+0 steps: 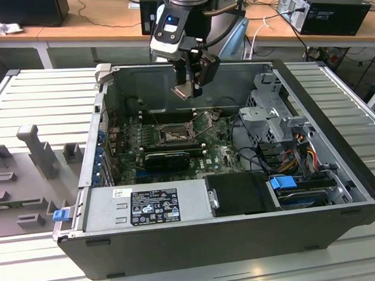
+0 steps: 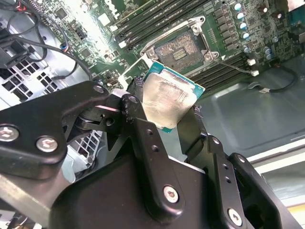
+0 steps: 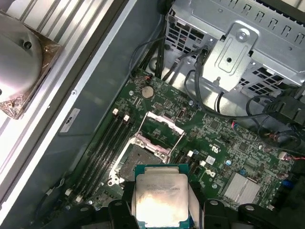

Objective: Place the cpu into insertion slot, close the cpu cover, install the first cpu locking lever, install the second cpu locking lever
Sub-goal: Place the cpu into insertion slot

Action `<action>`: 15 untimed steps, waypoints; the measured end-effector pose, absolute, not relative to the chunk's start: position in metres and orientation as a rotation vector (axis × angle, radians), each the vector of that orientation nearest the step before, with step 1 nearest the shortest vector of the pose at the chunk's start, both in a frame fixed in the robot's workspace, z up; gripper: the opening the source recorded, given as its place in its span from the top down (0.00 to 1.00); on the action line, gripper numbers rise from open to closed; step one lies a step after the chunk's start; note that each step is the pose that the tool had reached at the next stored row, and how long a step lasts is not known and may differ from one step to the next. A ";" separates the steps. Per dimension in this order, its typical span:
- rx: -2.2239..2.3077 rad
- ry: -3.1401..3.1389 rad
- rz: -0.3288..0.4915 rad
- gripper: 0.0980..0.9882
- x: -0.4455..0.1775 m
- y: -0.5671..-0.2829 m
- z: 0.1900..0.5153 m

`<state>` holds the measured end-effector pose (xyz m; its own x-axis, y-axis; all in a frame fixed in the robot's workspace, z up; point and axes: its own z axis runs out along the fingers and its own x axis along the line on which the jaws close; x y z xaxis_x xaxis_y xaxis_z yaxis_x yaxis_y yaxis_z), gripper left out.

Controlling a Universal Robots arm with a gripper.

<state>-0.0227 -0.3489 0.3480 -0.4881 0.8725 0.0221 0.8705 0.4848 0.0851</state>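
Observation:
My gripper (image 1: 190, 86) hangs inside the open computer case, above the motherboard, shut on the cpu (image 2: 169, 102). The cpu (image 3: 159, 194) is a flat silver-faced chip with a teal edge, pinched between the two black fingers (image 2: 143, 138) in both wrist views. Below it lies the insertion slot (image 3: 138, 161), a square socket with a dull pin field, uncovered (image 2: 182, 50). The cpu cover (image 3: 163, 129) stands swung up at the socket's right side in the exterior view. In the exterior view the insertion slot (image 1: 174, 135) sits on the board under and slightly toward that view's left of the gripper.
Long black memory slots (image 3: 107, 143) run beside the socket. A black expansion card (image 1: 166, 158) lies in front of it. Metal drive cage (image 1: 274, 113) and cables (image 1: 252, 147) fill the exterior view's right; the power supply (image 1: 146, 206) is at the front.

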 end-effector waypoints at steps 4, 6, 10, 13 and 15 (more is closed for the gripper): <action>1.604 2.669 0.132 0.52 -0.023 -0.349 0.347; 1.612 2.664 0.132 0.52 -0.023 -0.349 0.347; 1.646 2.642 0.131 0.52 -0.023 -0.349 0.347; 1.689 2.613 0.130 0.52 -0.023 -0.349 0.347; 1.730 2.584 0.130 0.52 -0.023 -0.349 0.347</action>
